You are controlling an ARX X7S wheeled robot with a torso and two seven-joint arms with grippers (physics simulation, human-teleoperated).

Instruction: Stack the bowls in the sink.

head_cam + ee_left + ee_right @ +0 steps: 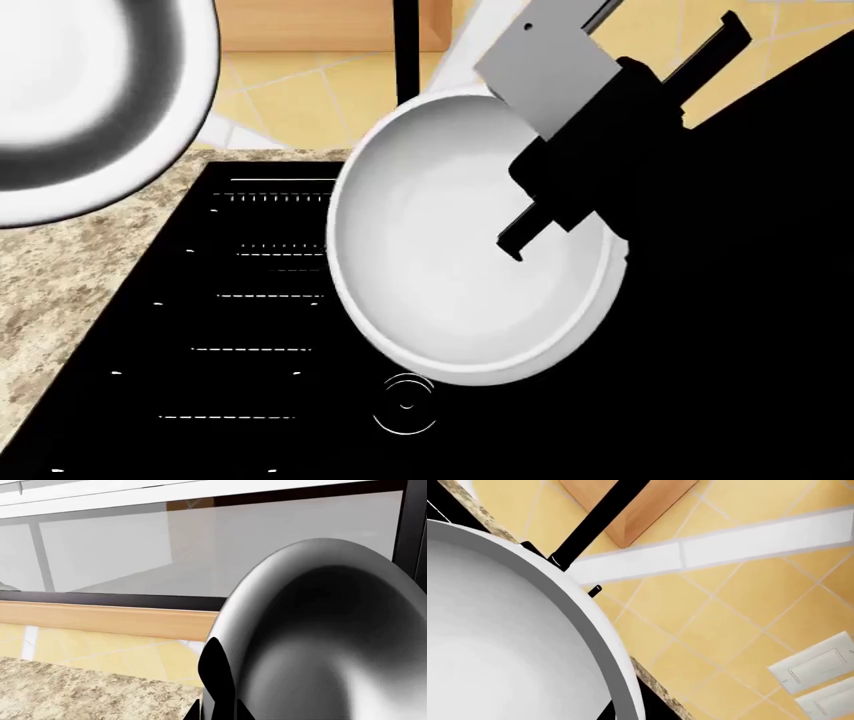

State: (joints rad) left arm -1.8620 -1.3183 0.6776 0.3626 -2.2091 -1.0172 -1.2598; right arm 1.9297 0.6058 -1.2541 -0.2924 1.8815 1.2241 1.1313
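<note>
Both bowls held up over the sink, not stacked yet.

Right gripper [527,232] grips the white bowl [454,250] by its rim, tilted, above the black sink [160,440] near the drain [407,405]. Left gripper [217,700] pinches the rim of the steel bowl [80,100], which hangs left of and beyond the white one, over the worktop [54,270] edge. Stacking likely means moving the steel bowl right, into the white one. Tiled wall [747,605] behind.
</note>
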